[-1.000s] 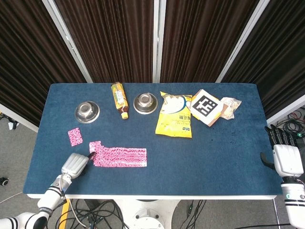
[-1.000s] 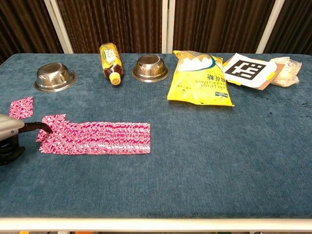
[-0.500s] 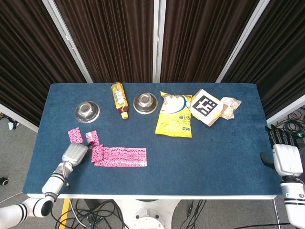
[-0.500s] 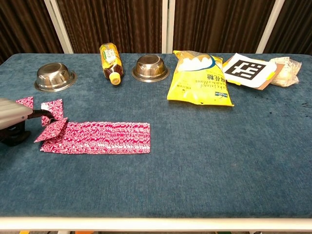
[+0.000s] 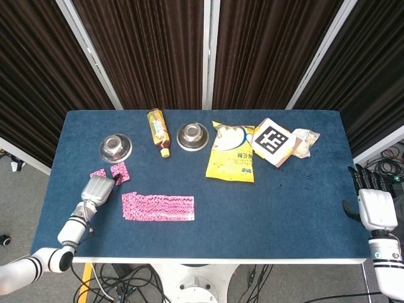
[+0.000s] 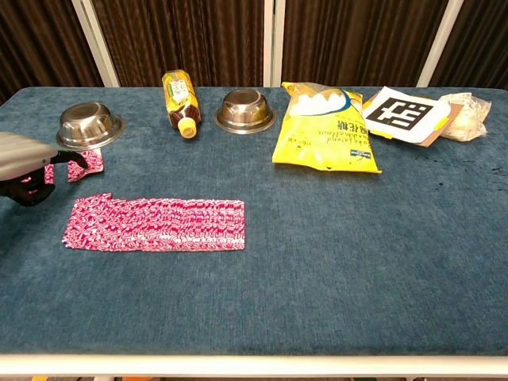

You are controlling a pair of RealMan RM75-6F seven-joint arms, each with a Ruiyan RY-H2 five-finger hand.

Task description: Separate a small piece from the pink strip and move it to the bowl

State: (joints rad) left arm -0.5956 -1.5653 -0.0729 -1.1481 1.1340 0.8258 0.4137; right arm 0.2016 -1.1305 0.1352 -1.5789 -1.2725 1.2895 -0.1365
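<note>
The pink strip (image 5: 158, 207) lies flat on the blue table (image 5: 265, 208), near the front edge on the left side, so it is easy to reach from where the robot stands. A small pink piece (image 5: 119, 171) is off the strip now and lies on the table under the fingertips of the left robot hand (image 5: 95, 190). The piece is between the strip and the left bowl (image 5: 115, 148), quite near the bowl, and I think that is because the bowl is where it has to go. Another little pink piece (image 5: 97, 173) lies on the table just beside the hand, partly hidden by it. In the chest view the piece (image 6: 86, 162) looks just in front of the left bowl (image 6: 90, 125), flat on the cloth. The job looks more than half done: the tearing is finished and only the move to the bowl is left. The piece is thin and light, so it could stick to a finger or shift to the side when the hand leaves. A second bowl (image 5: 192, 136) stands further back by a bottle (image 5: 158, 130) lying on its side. A yellow bag (image 5: 231, 151), a card with a black and white pattern (image 5: 273, 141) and a small clear packet (image 5: 305, 141) lie to the right, out of the way. The right robot hand (image 5: 374, 208) waits at the right edge of the table, holding nothing, with its fingers apart
</note>
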